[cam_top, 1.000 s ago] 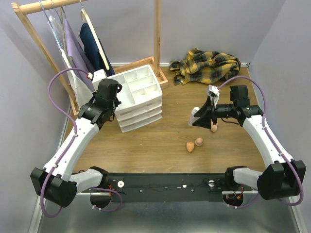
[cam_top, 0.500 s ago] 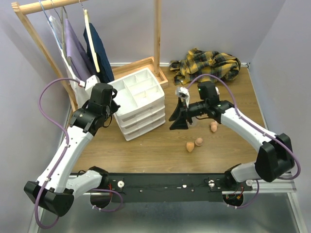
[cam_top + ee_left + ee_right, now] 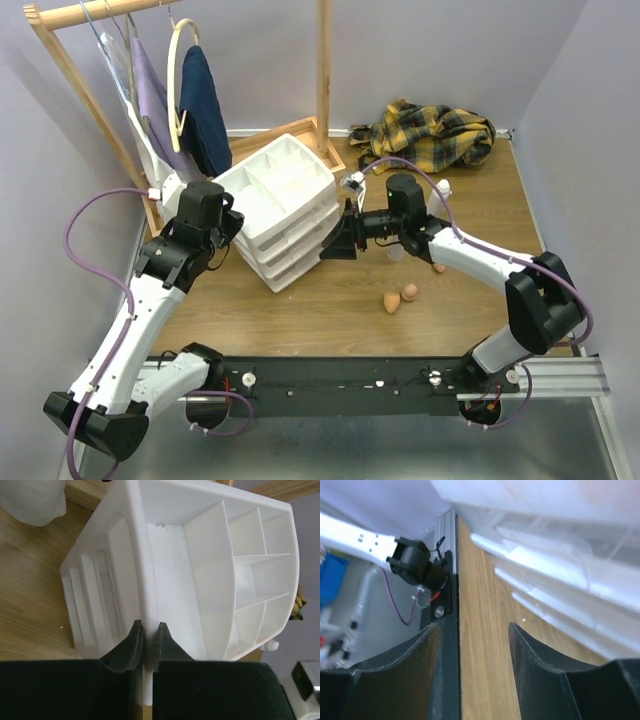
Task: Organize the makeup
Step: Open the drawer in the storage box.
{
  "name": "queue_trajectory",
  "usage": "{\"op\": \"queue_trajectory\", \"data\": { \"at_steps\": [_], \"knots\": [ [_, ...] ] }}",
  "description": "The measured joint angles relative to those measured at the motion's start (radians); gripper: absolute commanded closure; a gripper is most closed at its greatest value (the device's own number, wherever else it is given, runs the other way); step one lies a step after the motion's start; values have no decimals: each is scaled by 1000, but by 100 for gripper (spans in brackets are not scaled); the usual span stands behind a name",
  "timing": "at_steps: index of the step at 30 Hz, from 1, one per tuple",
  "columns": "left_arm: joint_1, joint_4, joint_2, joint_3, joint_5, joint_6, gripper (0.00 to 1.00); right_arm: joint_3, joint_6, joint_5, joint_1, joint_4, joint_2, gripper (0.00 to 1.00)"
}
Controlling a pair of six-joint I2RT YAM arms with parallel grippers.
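Observation:
My left gripper (image 3: 231,220) is shut on the top rim of the white drawer unit (image 3: 285,200); in the left wrist view the jaws (image 3: 148,632) pinch that rim beside the unit's open compartments (image 3: 220,580). My right gripper (image 3: 330,248) is open and empty, right next to the unit's drawer fronts (image 3: 555,565); it also shows in the right wrist view (image 3: 474,630). Two peach sponges (image 3: 399,297) lie together on the table and a third (image 3: 439,267) lies by my right forearm. One white bottle (image 3: 440,191) stands behind the right arm, another (image 3: 397,249) partly under it. No pencil sticks show.
The yellow plaid cloth (image 3: 430,135) lies at the back right. A wooden clothes rack (image 3: 323,70) with hanging garments (image 3: 200,105) stands at the back left, close behind the drawer unit. The black base rail (image 3: 340,380) runs along the near edge.
My right arm swung left from the sponges to the drawer unit's front, leaving the bottle. The left gripper moved the unit, which has turned and shifted forward. The hanging clothes swung.

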Motion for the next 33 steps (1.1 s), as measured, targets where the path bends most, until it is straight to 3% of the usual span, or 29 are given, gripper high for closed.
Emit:
{"op": "queue_trajectory", "data": {
  "at_steps": [8, 18, 25, 33],
  "knots": [
    [7, 28, -22, -28, -1, -115, 100, -134, 436, 72, 8, 373, 93, 15],
    [7, 29, -23, -28, 0, -200, 100, -151, 751, 108, 8, 813, 274, 14],
    [8, 29, -23, -28, 0, -211, 100, -152, 832, 176, 9, 990, 329, 15],
    [23, 28, -23, -28, 6, -226, 100, -151, 830, 265, 21, 1003, 340, 16]
  ]
}}
